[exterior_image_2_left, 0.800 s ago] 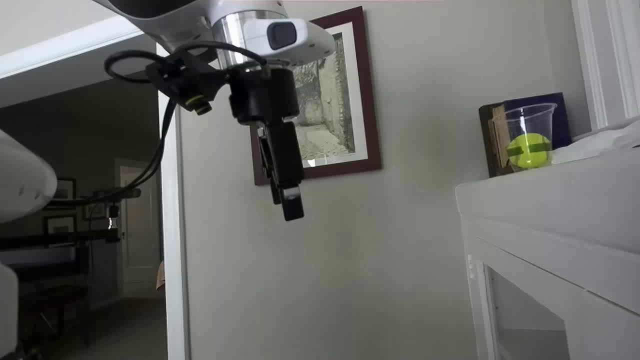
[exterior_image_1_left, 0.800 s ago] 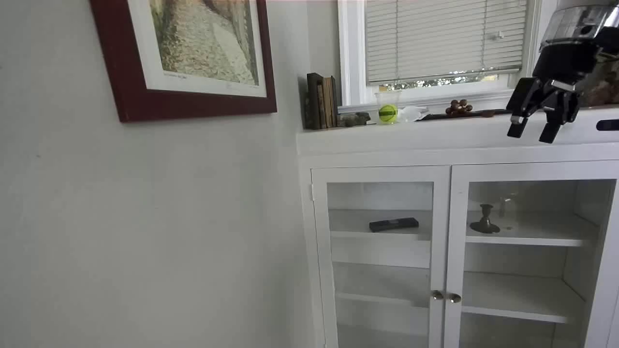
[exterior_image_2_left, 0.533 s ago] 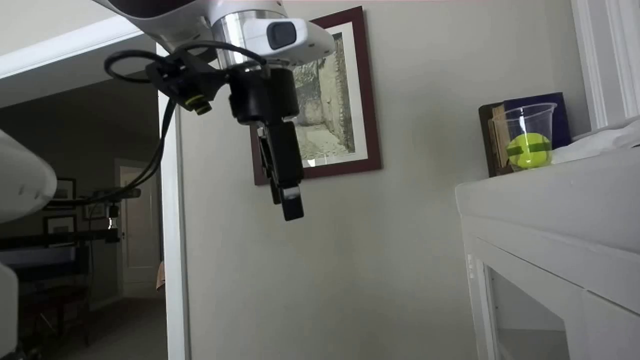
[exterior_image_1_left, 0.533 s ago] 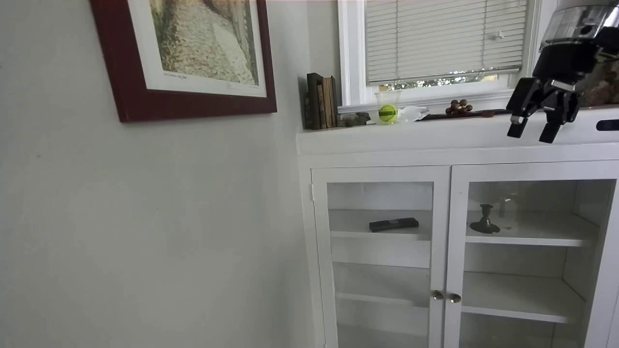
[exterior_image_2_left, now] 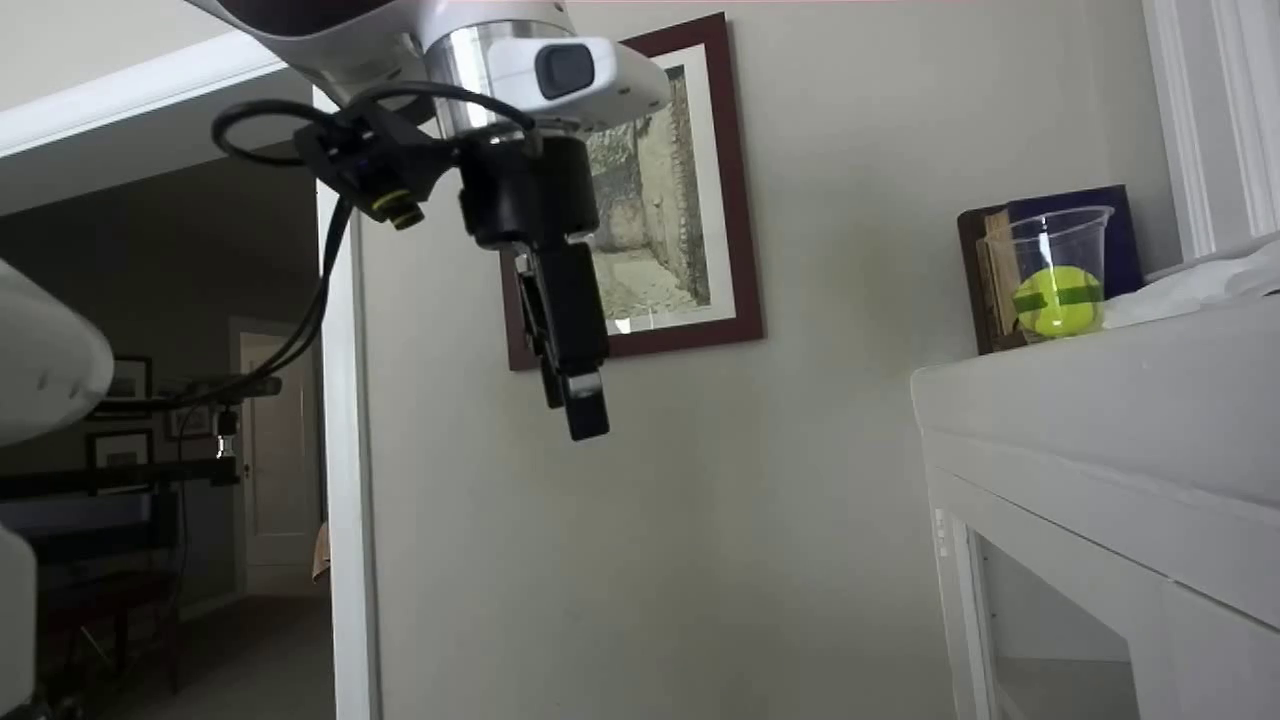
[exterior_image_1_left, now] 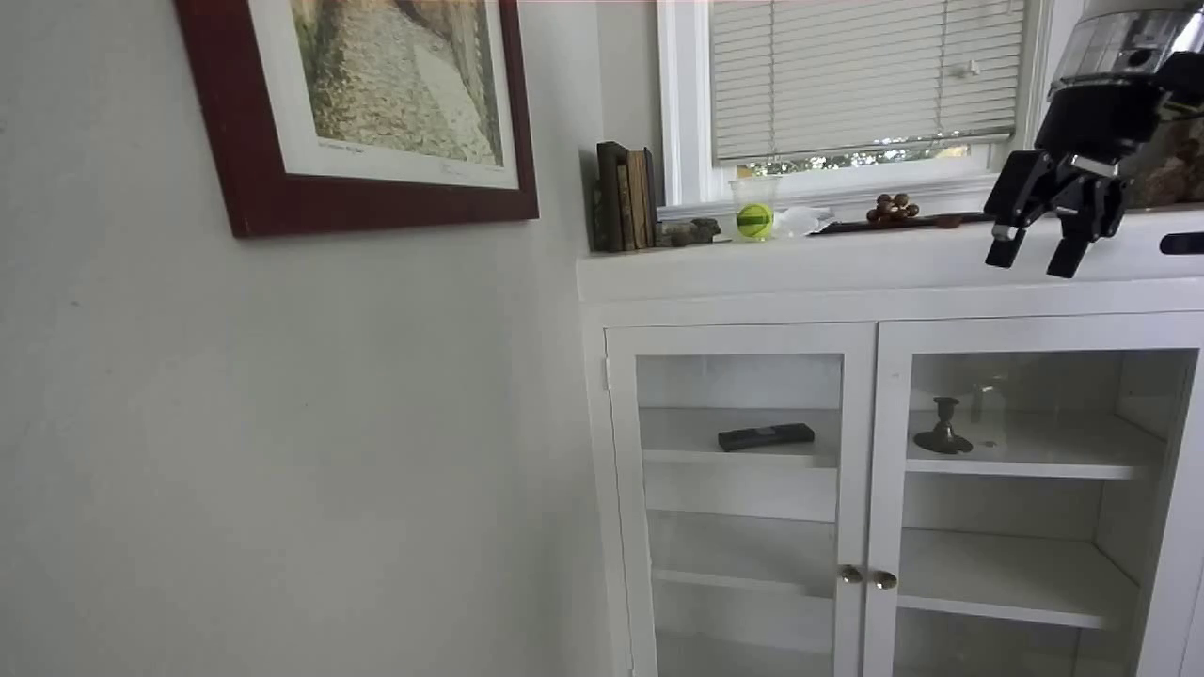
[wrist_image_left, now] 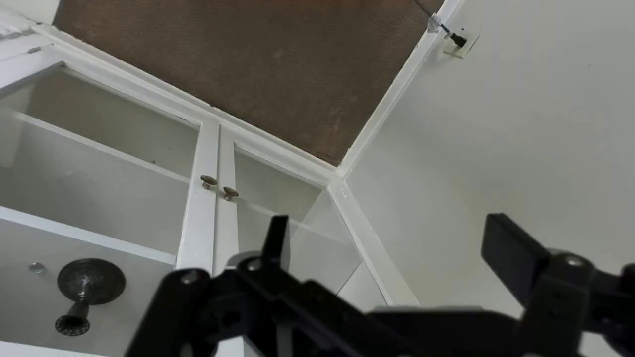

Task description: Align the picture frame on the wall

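The picture frame (exterior_image_1_left: 395,204), dark red-brown wood with a white mat, hangs on the off-white wall (exterior_image_1_left: 329,423); its top is cut off in this exterior view. The picture frame (exterior_image_2_left: 740,200) also shows in an exterior view, its left part hidden behind my arm and gripper. Its bottom edge slopes up toward the right in both exterior views. My gripper (exterior_image_1_left: 1032,258) is open and empty, pointing down, well apart from the frame. In an exterior view the gripper (exterior_image_2_left: 572,408) overlaps the frame's lower left. In the wrist view the gripper's fingers (wrist_image_left: 389,238) are wide apart, with the wall (wrist_image_left: 521,139) behind.
A white glass-doored cabinet (exterior_image_1_left: 743,338) stands at the wall's corner. On its top are books (exterior_image_1_left: 627,197), a clear cup with a yellow-green ball (exterior_image_1_left: 754,220) and other small items below the window (exterior_image_1_left: 865,85). A doorway (exterior_image_2_left: 345,500) opens left of the wall.
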Motion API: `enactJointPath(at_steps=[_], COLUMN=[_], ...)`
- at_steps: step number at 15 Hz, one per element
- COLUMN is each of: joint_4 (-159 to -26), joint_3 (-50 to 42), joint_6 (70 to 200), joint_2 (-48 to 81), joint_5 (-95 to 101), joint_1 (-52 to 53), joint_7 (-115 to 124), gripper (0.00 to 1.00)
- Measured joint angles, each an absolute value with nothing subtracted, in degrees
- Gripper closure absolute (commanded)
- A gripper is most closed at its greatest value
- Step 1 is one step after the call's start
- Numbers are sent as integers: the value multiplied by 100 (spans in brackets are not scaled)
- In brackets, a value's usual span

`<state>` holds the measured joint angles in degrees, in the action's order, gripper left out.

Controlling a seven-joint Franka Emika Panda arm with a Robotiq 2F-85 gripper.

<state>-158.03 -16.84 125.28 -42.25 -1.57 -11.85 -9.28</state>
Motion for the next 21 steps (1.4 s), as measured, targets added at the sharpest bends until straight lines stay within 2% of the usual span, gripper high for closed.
enactJointPath(at_steps=[12,16,21], joint_4=[-14781,-14254,-13666], joint_3=[-1774,-2070,-2210], joint_6=[13661,13665,13361], joint_2=[-3447,-3122,-2658], joint_5=[-597,-1114,-1747], joint_1=[626,1280,1598], joint_7=[-2846,-4061,-5496], gripper=[0,0,0])
